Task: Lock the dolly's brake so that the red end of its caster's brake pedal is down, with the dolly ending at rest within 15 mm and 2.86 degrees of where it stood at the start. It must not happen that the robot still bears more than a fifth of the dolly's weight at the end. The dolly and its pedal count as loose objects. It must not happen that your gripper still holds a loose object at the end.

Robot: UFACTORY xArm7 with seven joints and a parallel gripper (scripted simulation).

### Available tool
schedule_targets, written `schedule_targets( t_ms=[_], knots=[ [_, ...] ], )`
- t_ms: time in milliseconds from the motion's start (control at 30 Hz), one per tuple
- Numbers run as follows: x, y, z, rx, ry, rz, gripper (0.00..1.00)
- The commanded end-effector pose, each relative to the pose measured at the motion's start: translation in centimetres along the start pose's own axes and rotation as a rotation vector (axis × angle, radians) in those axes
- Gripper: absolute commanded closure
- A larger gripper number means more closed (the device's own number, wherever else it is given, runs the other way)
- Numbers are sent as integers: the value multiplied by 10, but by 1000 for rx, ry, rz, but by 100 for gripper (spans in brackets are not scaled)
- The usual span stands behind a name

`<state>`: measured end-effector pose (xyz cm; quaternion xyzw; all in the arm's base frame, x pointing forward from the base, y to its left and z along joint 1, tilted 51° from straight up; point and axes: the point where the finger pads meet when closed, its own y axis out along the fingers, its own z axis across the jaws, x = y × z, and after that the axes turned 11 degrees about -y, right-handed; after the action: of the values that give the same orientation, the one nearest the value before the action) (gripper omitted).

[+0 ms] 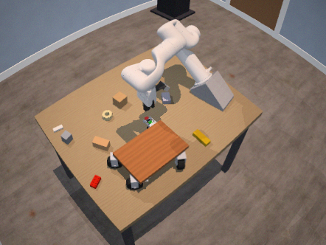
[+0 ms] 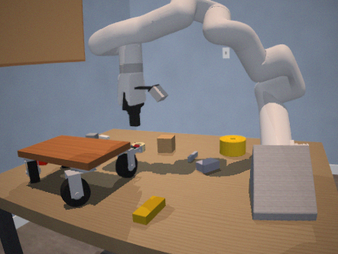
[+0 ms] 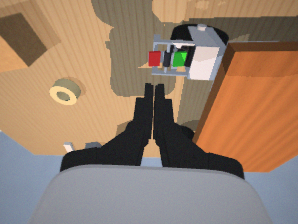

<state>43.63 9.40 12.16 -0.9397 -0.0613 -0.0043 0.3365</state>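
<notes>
The dolly (image 1: 150, 149) has an orange wooden deck on black casters and stands near the table's front edge; it also shows in the side view (image 2: 74, 151). Its brake pedal (image 3: 170, 59) sticks out of the caster at the dolly's far corner, with a red end (image 3: 155, 58) and a green end (image 3: 180, 59). The pedal also shows in the overhead view (image 1: 148, 120). My gripper (image 3: 153, 95) is shut and empty. It hangs above the table just short of the pedal's red end, well clear of it in the side view (image 2: 134, 122).
A grey ramp (image 1: 214, 89) stands at the back right. A brown cube (image 1: 119, 99), a pale ring (image 1: 107, 114), a tan block (image 1: 100, 142), a yellow block (image 1: 201, 137), a red brick (image 1: 95, 181) and small grey blocks (image 1: 66, 136) lie around the table.
</notes>
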Motion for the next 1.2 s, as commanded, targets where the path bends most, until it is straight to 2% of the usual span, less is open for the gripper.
schedule_targets(
  t_ms=[0, 900, 1167],
  knots=[
    [1, 1, 0, 1, -1, -4, 100],
    [1, 52, 0, 1, -1, -4, 100],
    [1, 60, 0, 1, -1, -4, 100]
  ],
)
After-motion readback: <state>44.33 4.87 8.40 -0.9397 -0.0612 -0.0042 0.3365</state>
